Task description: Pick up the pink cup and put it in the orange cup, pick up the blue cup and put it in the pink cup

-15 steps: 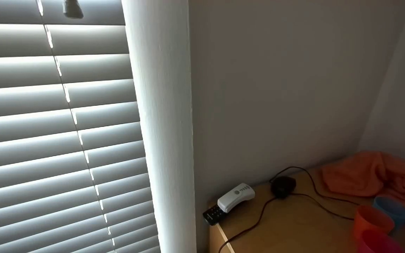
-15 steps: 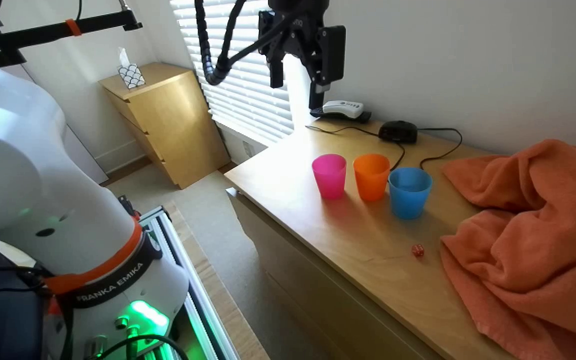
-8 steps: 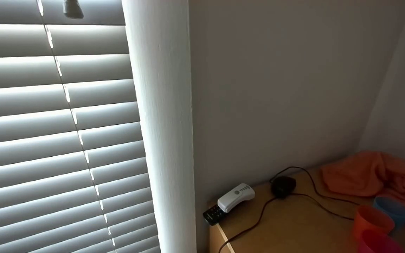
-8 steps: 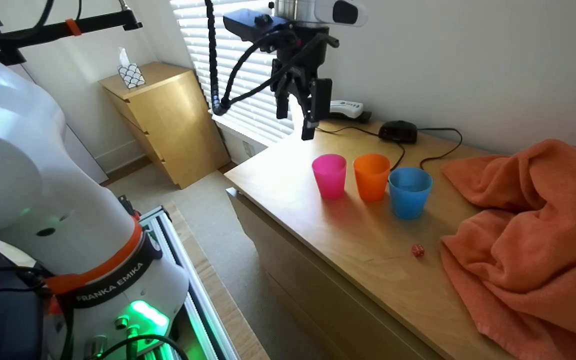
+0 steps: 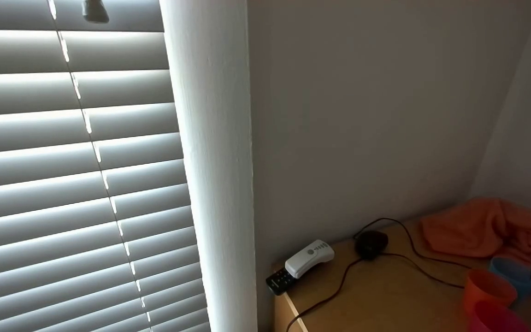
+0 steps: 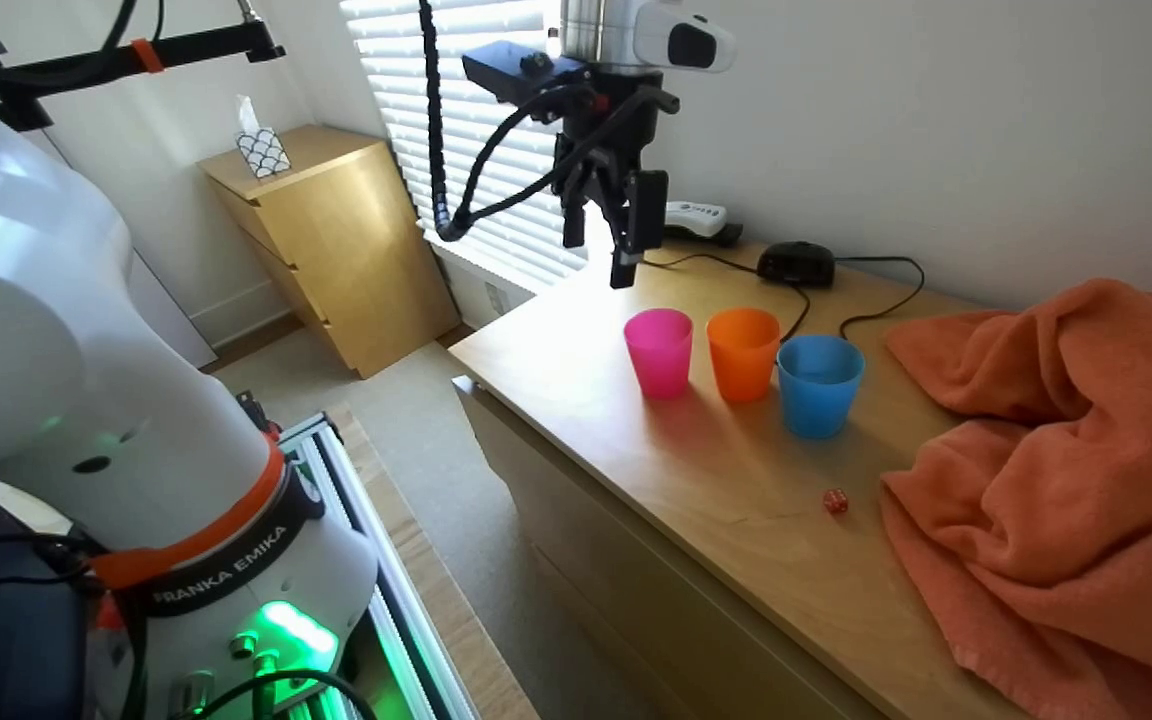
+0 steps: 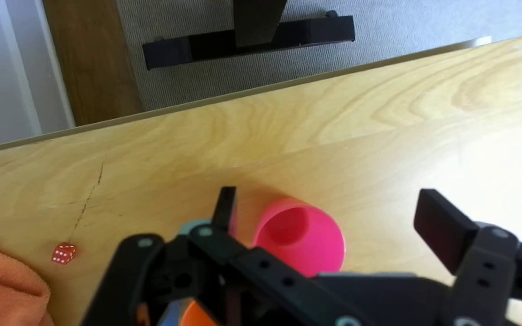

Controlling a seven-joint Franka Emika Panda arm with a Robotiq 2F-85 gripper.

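The claw (image 6: 598, 262), wide and holding nothing, has come down over the past second toward the pink cup (image 6: 658, 353); the cups are unmoved on the tabletop (image 6: 716, 480), so the first grasp is probably near, with no nesting done. In an exterior view the claw hangs apart from the pink cup, at its eleven o'clock. The orange cup (image 6: 742, 355) stands at three o'clock of the pink; the blue cup (image 6: 821, 388), at four o'clock of the orange. In the wrist view the pink cup appears empty.

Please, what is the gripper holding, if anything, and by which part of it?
Nothing is held: the gripper is open, and the pink cup stands on the wooden top.
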